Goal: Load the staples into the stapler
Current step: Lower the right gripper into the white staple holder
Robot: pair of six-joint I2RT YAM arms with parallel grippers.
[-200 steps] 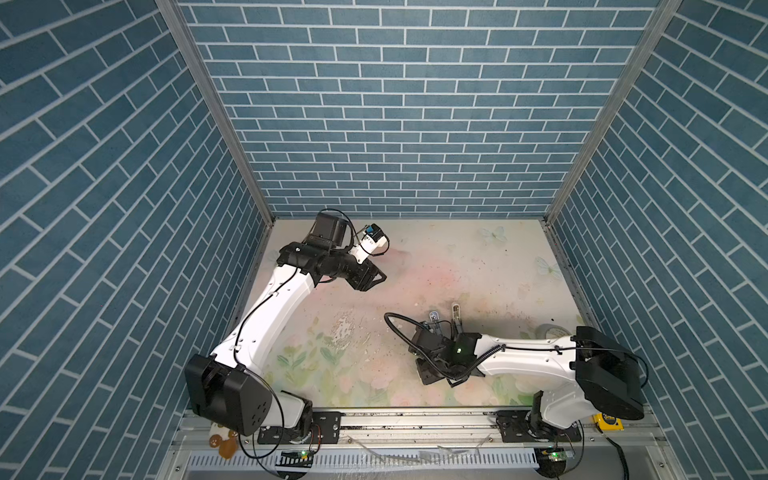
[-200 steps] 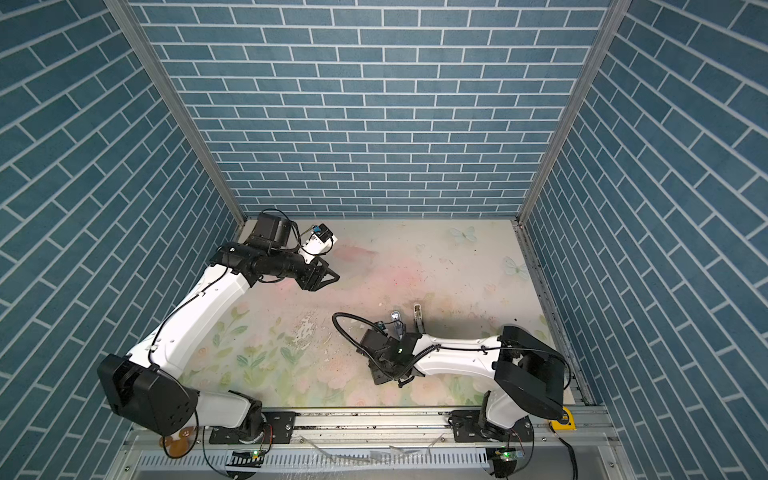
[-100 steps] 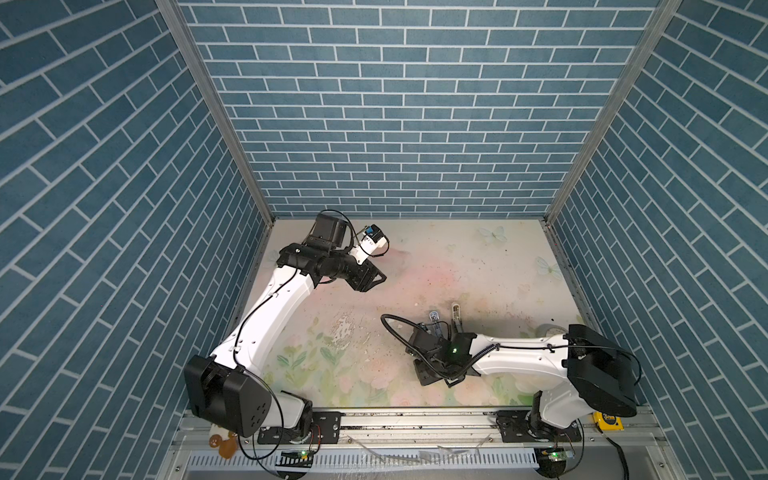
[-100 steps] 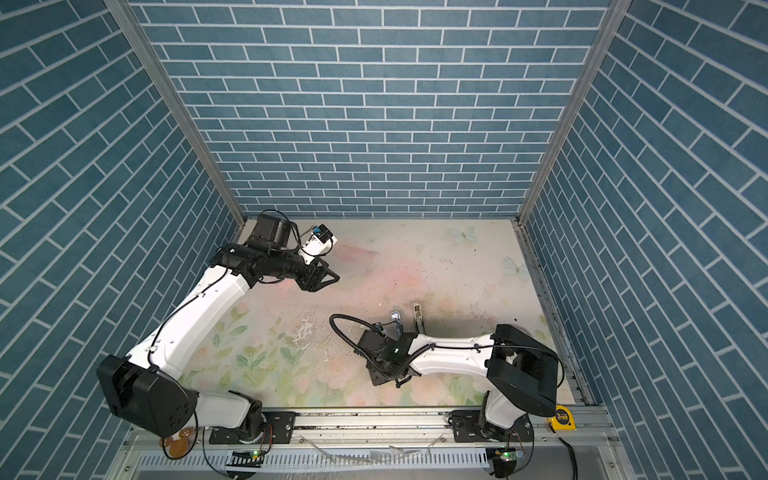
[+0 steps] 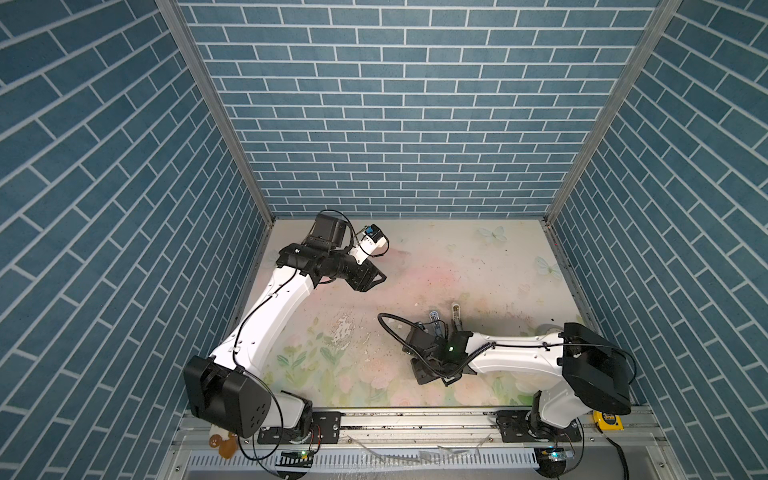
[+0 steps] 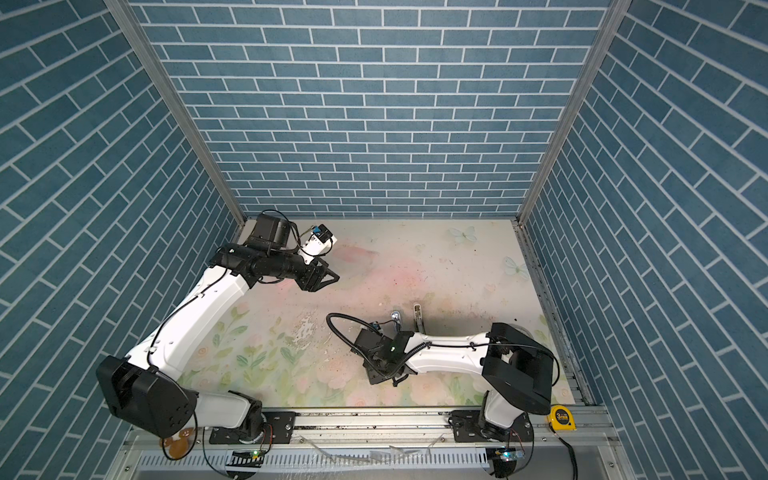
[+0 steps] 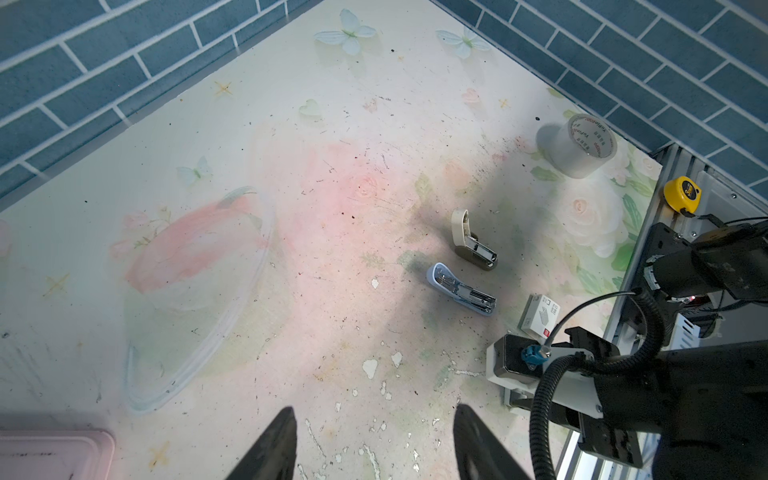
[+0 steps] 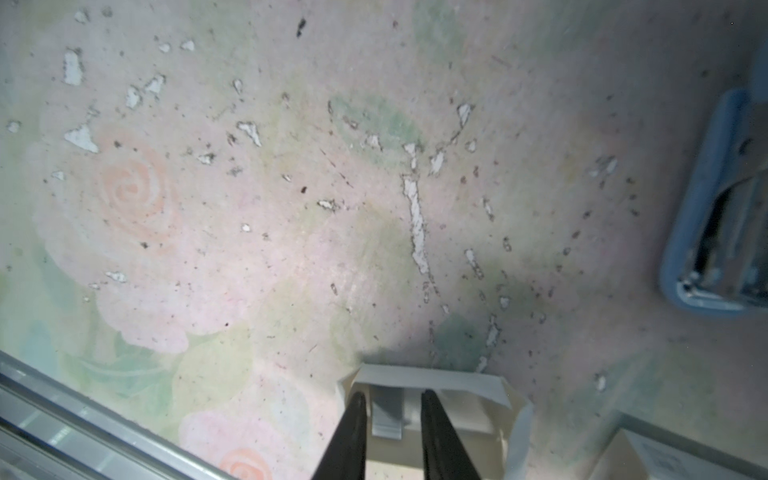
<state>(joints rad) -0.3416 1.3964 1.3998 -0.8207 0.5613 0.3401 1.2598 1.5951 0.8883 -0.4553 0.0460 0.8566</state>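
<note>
The left end effector (image 7: 374, 449) hovers over the surface (image 7: 332, 208), fingers apart. The right end effector (image 8: 392, 395) straddles the staples (image 8: 386, 419) in a white tray (image 8: 457, 382); grip cannot be told.

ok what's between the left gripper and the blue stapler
Nothing stands there. In the left wrist view only bare floral mat, chipped in spots, lies between the open left gripper and the blue stapler.

Bare mat (image 7: 332, 187) lies open; blue stapler (image 7: 461, 289), beige stapler (image 7: 473, 245) and staple box (image 7: 540, 316) crowd the right arm (image 7: 706, 374).
</note>
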